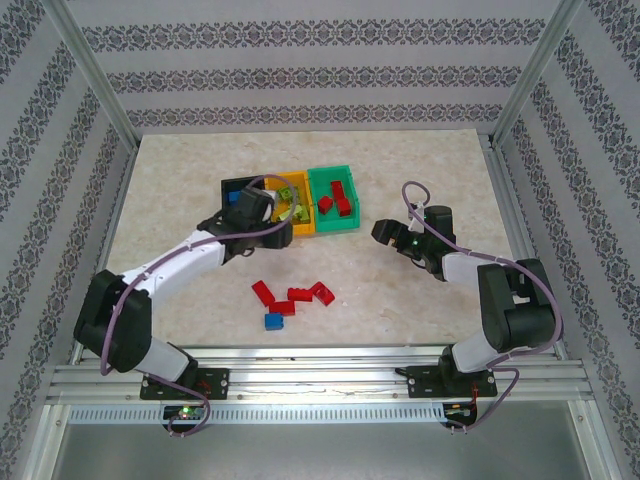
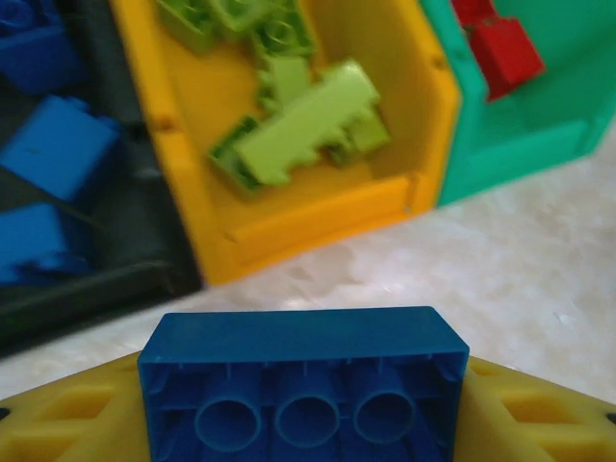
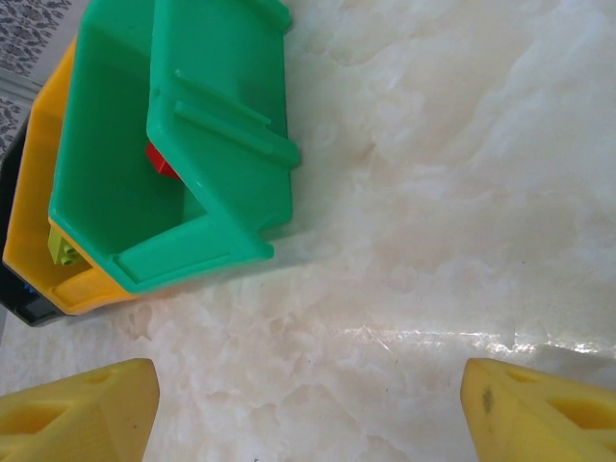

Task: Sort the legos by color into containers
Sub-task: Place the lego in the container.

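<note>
Left wrist view: blue lego [image 2: 303, 361] clamped between the left gripper's [image 2: 303, 414] fingers [image 2: 544, 414]; right gripper's [image 3: 308, 409] fingers [image 3: 77, 414] stand apart.

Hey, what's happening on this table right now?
The left gripper grips a blue lego near the black bin, which holds blue ones. Lime legos lie in the orange-yellow bin, red bricks in the green bin. The right gripper hangs open over the table. Several loose red legos and one loose blue lego lie nearer the arms.

Loose legos [image 1: 295, 297] before containers [image 1: 338, 225], others probably inside
</note>
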